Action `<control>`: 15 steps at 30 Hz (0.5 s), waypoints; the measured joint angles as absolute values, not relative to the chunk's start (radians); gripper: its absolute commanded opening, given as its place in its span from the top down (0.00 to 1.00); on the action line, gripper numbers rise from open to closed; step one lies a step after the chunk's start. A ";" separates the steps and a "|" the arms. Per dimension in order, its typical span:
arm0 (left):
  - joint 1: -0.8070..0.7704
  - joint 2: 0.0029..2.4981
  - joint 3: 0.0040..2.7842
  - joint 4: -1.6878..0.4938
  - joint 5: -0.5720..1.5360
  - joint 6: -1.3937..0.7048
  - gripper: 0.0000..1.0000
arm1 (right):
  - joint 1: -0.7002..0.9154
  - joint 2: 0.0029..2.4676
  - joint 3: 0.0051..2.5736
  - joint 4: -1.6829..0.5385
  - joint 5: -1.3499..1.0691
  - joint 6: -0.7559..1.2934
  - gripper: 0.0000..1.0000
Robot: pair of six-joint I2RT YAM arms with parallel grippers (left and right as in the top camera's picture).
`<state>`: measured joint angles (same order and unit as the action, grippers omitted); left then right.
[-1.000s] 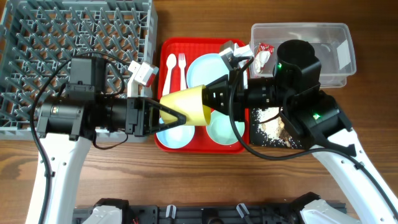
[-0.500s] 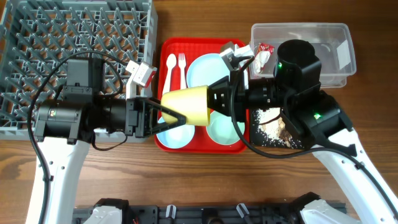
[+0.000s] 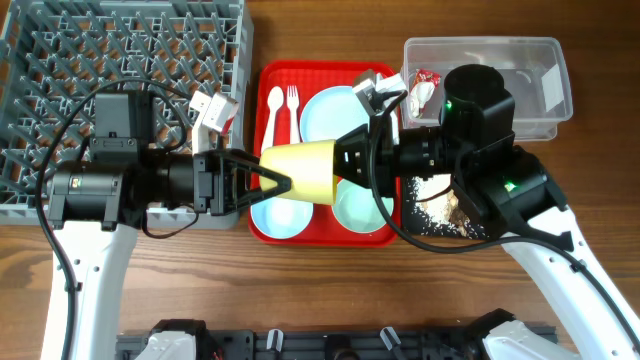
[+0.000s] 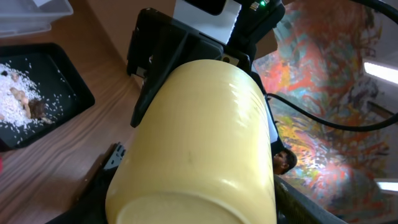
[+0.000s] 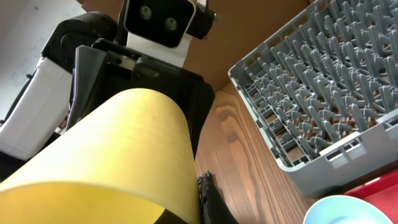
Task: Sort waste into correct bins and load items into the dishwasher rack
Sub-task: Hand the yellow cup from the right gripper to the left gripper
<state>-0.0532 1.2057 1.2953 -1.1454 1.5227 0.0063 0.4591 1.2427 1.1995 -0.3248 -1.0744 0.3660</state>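
The yellow cup (image 3: 300, 170) lies on its side in the air above the red serving tray (image 3: 262, 232). My right gripper (image 3: 345, 165) is shut on its rim end. My left gripper (image 3: 265, 180) is open, and its fingers straddle the cup's base. The cup fills the left wrist view (image 4: 199, 137) and the right wrist view (image 5: 106, 155). On the tray lie the plate (image 3: 335, 105), bowl (image 3: 362, 208), saucer (image 3: 272, 215), white spoon (image 3: 273, 112) and fork (image 3: 292, 100). The grey rack (image 3: 60, 60) stands at the back left. The red-and-white wrapper (image 3: 422, 85) is in the clear tub (image 3: 480, 48).
The black tray (image 3: 440, 218), with rice crumbs and brown bits, lies under my right arm and also shows in the left wrist view (image 4: 37, 93). The rack's corner (image 5: 323, 93) and the bowl's rim (image 5: 348, 211) show in the right wrist view. Bare wood runs along the table's front.
My left arm has shifted slightly left and toward the back, so its fingers slid back along the cup's base. The cup and my right gripper have barely moved.
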 measured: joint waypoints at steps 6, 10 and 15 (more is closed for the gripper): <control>-0.052 1.205 1.295 -1.129 1.531 0.010 0.45 | 0.455 1.243 1.200 -0.326 -1.081 0.366 0.76; -0.052 1.205 1.295 -1.124 1.535 0.010 0.44 | 0.455 1.243 1.199 -0.332 -1.081 0.355 0.75; -0.052 1.205 1.295 -1.118 1.539 0.013 0.18 | 0.455 1.243 1.200 -0.332 -1.081 0.354 0.89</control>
<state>-0.0521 1.2045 1.2953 -1.1183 1.5391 0.0132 0.4553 1.2427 1.1995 -0.3325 -1.0813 0.3542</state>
